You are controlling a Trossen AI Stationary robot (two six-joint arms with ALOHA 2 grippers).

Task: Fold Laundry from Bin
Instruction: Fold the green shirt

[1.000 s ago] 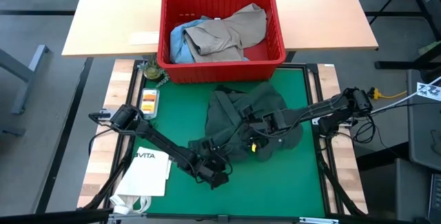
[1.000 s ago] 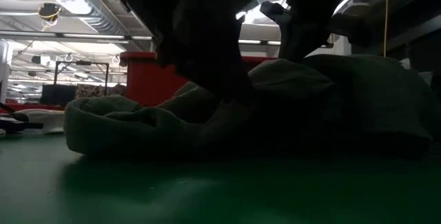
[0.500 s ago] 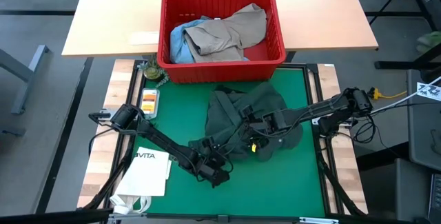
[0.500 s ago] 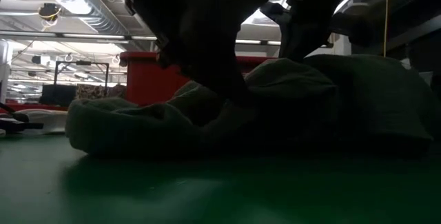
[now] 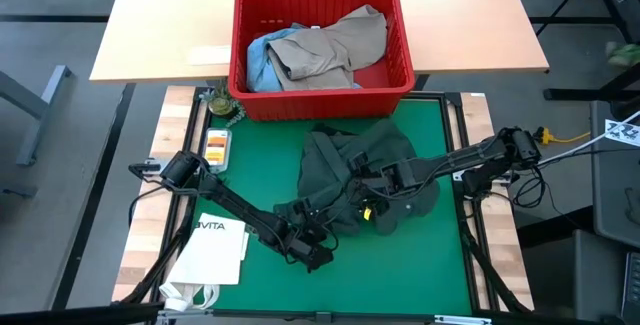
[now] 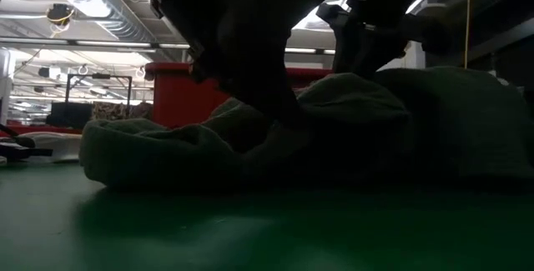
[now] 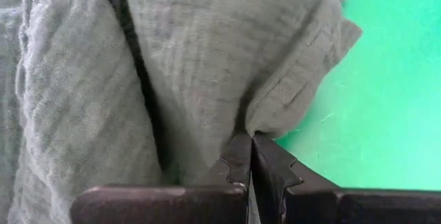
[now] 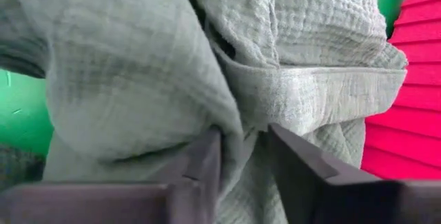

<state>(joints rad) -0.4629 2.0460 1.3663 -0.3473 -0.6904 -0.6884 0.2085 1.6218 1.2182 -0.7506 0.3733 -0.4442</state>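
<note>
The dark green shirt (image 5: 365,160) lies crumpled on the green mat (image 5: 420,265), just near of the red bin (image 5: 322,100). The bin holds a khaki-tan garment (image 5: 335,45) and light blue jeans (image 5: 258,60); the trousers are hidden. My left gripper (image 5: 308,215) is shut on the shirt's near left part (image 7: 251,136). My right gripper (image 5: 358,187) is closed on a bunch of the shirt (image 8: 242,138) nearer its middle. In the low view the shirt (image 6: 192,142) is a low heap under both arms. My left gripper pinches a folded edge of the shirt (image 7: 265,117) between its two fingers, beside a stitched hem corner. The fold rises off the mat, and the cloth around it rests on the mat. My right gripper pinches a thick bunch of the shirt (image 8: 238,124), several layers, between its fingers (image 8: 207,158). A hemmed edge (image 8: 317,93) runs out of the bunch. The rest of the shirt lies on the mat.
A white paper bag printed VITA (image 5: 215,245) lies at the mat's near left. A small orange box (image 5: 216,145) and a small dark item (image 5: 222,103) sit at the mat's far left. Bare mat (image 5: 400,265) lies near of the shirt.
My left gripper has drawn its pinched fold of the shirt up a little; the rest of the shirt lies where it was.
</note>
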